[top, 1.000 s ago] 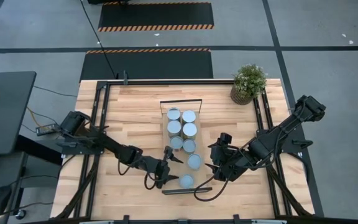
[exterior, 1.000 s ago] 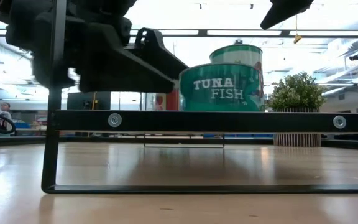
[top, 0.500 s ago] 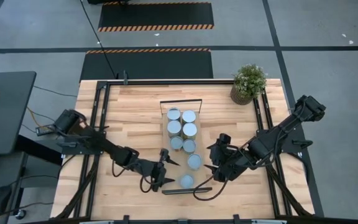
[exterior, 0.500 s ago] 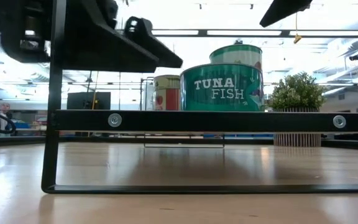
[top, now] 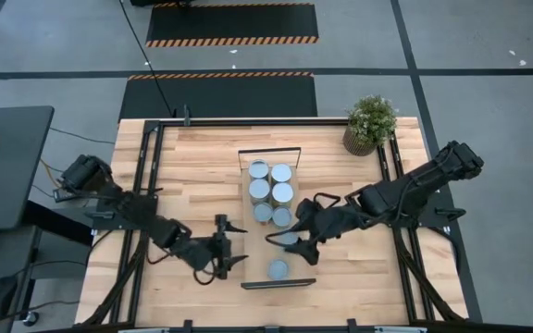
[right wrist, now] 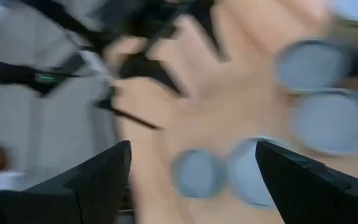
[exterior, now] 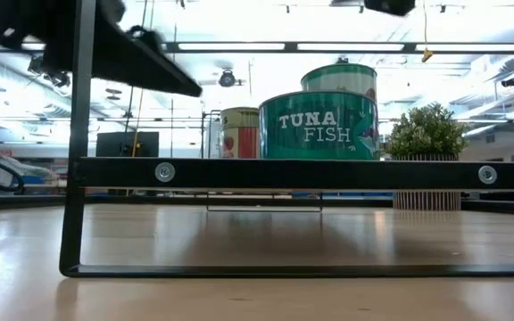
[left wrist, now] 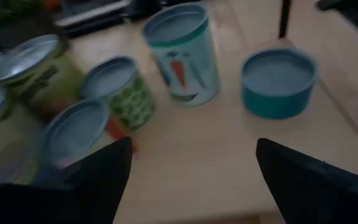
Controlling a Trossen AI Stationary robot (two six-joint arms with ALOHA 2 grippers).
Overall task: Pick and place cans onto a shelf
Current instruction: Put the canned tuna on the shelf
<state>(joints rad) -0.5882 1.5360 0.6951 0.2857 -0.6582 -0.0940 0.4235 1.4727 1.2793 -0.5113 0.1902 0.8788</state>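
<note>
Several cans with pale blue-grey tops stand upright in two rows on the long narrow shelf at the table's middle, and one stands alone near its near end. In the low view the front one reads TUNA FISH. My left gripper is open and empty, left of the shelf. Its wrist view shows a teal can and taller cans ahead. My right gripper is open over the shelf and partly covers one can.
A potted plant stands at the table's far right corner. Black frame rails run along the table's left and right sides. Bare wood lies left of the shelf.
My left gripper has drawn back from the shelf toward the table's left edge, still open. My right gripper has swung from right of the shelf toward the left, over the cans near the shelf's near end. The cans have not moved.
</note>
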